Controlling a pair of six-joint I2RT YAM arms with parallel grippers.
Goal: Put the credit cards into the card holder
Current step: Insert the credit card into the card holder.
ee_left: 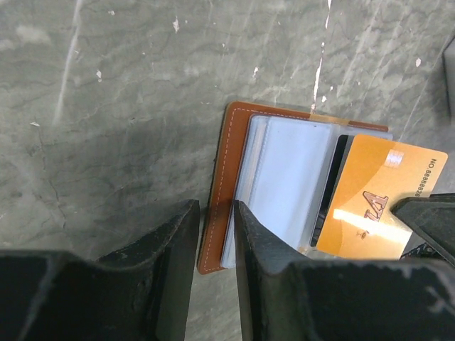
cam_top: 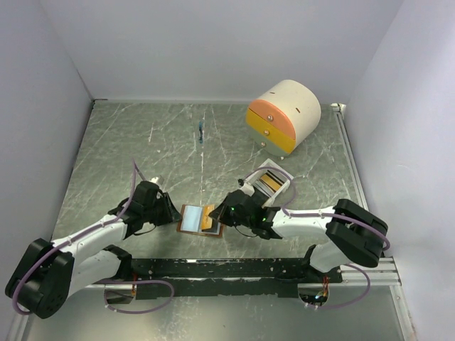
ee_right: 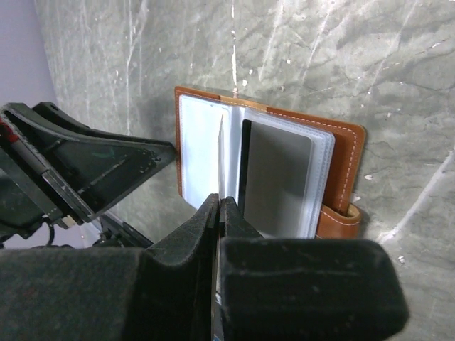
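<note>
- My left gripper [ee_left: 217, 213] hangs over the outer cover edge of the card holder [cam_top: 192, 219], which lies open and flat on the table [cam_top: 142, 149] between the two arms. Its jaws stand a narrow gap apart astride the brown edge, and I cannot tell whether they touch the leather.
- My right gripper [ee_right: 218, 206] has its jaws pressed together, seemingly pinching an orange card [ee_left: 370, 206] whose lower corner sits at the mouth of a clear sleeve.
- I judge the task to be about midway. One grey card [ee_right: 274, 174] is already housed in a sleeve and the orange one is not yet fully seated. The further cards [cam_top: 269, 182] wait in the white tray [cam_top: 288, 183] just behind the right gripper.
- The left wrist view best shows the orange card's printed face and how far it overlaps the sleeve.
- The right wrist view gives that card only as a thin edge, but reveals the grey card and the snap tab [ee_right: 340, 219].
- Only the top view takes in the tray.
</note>
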